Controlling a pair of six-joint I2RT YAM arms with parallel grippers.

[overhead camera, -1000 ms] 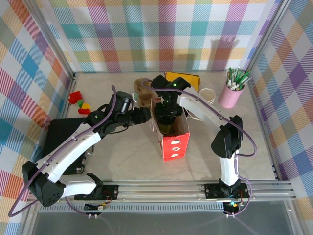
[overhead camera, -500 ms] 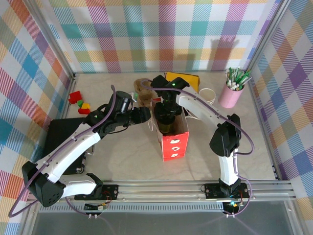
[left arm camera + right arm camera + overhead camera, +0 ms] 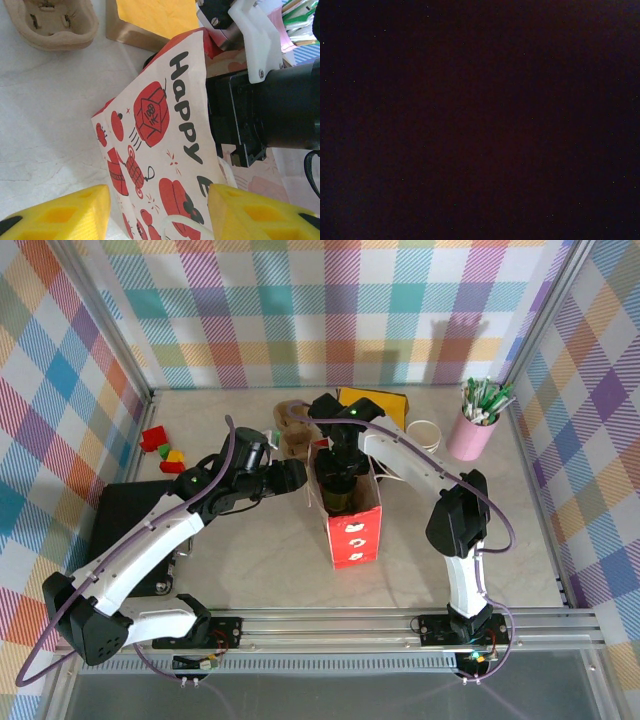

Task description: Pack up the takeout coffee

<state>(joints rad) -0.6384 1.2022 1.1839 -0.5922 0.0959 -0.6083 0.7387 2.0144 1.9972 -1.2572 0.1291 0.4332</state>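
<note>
Over the last second little had moved. The right arm's elbow had swung slightly toward the red printed paper bag (image 3: 354, 538), which had shifted a touch, while the right pincer (image 3: 336, 486) stayed sunk in the bag's open mouth. Its wrist view was black, so we could not tell whether its fingers were apart or clamped. Directly beneath it, inside the bag, we made out a greenish shape that we took for the green-sided paper coffee cup (image 3: 337, 504). We judged it was being lowered, not yet let go. The left pincer (image 3: 297, 478) kept its yellow fingertips (image 3: 55, 215) apart, facing the bag's left wall from just beside it. We could not tell whether they touched it.

Room was tight: the bag's walls closed round the right pincer, so straight up looked the only clean exit. Beyond the left pincer lay the brown cardboard cup carrier (image 3: 290, 425), and behind the bag a flat yellow packet (image 3: 385, 400). Well to the right pincer's right stood the pink cup of pens (image 3: 472, 430). The worktop (image 3: 270, 550) nearer us lay open.
</note>
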